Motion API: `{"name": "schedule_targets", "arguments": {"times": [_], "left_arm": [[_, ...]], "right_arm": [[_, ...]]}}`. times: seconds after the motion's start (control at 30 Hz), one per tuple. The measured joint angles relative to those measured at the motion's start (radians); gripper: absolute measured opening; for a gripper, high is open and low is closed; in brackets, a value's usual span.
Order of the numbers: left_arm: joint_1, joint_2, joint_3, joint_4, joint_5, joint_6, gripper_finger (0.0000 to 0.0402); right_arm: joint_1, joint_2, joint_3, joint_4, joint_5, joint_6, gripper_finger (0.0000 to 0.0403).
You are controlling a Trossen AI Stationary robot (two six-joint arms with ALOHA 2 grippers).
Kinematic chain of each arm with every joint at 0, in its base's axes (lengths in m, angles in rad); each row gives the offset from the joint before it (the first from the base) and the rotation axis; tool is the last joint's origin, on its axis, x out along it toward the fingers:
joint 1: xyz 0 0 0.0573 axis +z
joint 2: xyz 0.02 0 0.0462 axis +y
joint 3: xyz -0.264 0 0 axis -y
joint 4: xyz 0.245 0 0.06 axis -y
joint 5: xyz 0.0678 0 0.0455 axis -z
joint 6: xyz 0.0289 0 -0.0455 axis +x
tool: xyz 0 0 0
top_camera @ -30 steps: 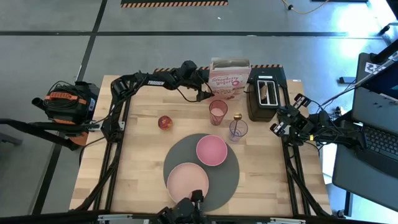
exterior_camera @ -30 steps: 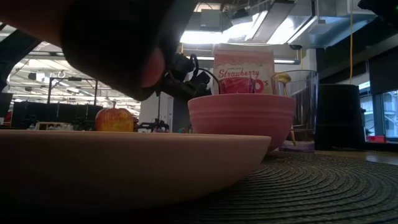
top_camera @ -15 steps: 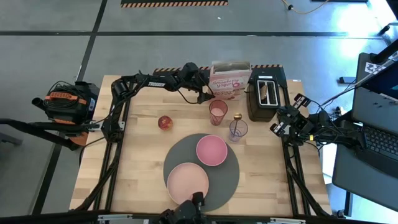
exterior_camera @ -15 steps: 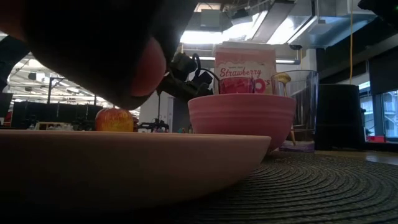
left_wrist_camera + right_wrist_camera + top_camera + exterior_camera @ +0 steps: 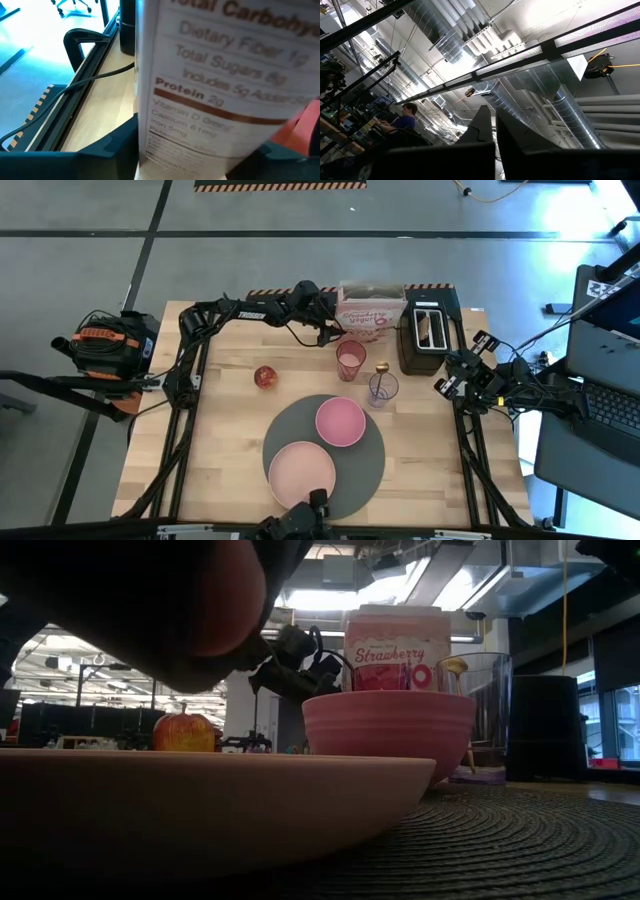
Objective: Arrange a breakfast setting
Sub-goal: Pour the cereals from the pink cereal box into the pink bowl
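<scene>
The pink-and-white cereal box (image 5: 372, 312) stands at the table's far edge, its open top showing, and is also seen in the low view (image 5: 397, 648). My left gripper (image 5: 335, 326) is half shut on its left side. On the round dark-grey mat (image 5: 350, 470) rest the pink bowl (image 5: 340, 421) and the larger pink plate (image 5: 302, 472). The pink tumbler (image 5: 350, 360), the clear glass (image 5: 383, 390) with the small spoon (image 5: 382, 368) in it, and the red apple (image 5: 265, 376) stand on the wood. The toast shows in the toaster. My right gripper (image 5: 462, 376) waits at the right edge, shut and empty. My left gripper pinches the cereal box between its two fingers (image 5: 112, 150), one on each broad face, with the narrow nutrition-facts side panel (image 5: 190, 125) facing the wrist. The fingers come level from the table's left. The box leans a little; the bowl hides its bottom in the low view.
A black toaster (image 5: 425, 330) stands right of the box at the far edge. A large dark blurred shape (image 5: 150, 610) close to the low camera hides that view's upper left. A person sits in the room beyond, seen in the right wrist view (image 5: 402, 120).
My left gripper has closed in on the cereal box's left side and taken hold. The box has shifted a little toward the table's right and risen slightly in the low view, its open top now showing more from above.
</scene>
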Motion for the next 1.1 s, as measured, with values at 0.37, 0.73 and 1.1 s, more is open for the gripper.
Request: {"name": "schedule_targets", "arguments": {"times": [0.37, 0.73, 1.1], "left_arm": [[-0.015, -0.002, 0.0, 0.003, -0.066, -0.003, 0.0208], [-0.031, -0.002, 0.0, -0.003, -0.073, 0.0, 0.0202], [-0.006, -0.002, 0.0, -0.01, -0.009, -0.001, 0.0173]], "right_arm": [[0.0, 0.0, 0.0, 0.0, 0.0, 0.0, 0.0], [0.0, 0.0, 0.0, -0.002, 0.0, 0.0, 0.0], [0.0, 0.0, 0.0, -0.004, 0.0, 0.0, 0.0]]}}
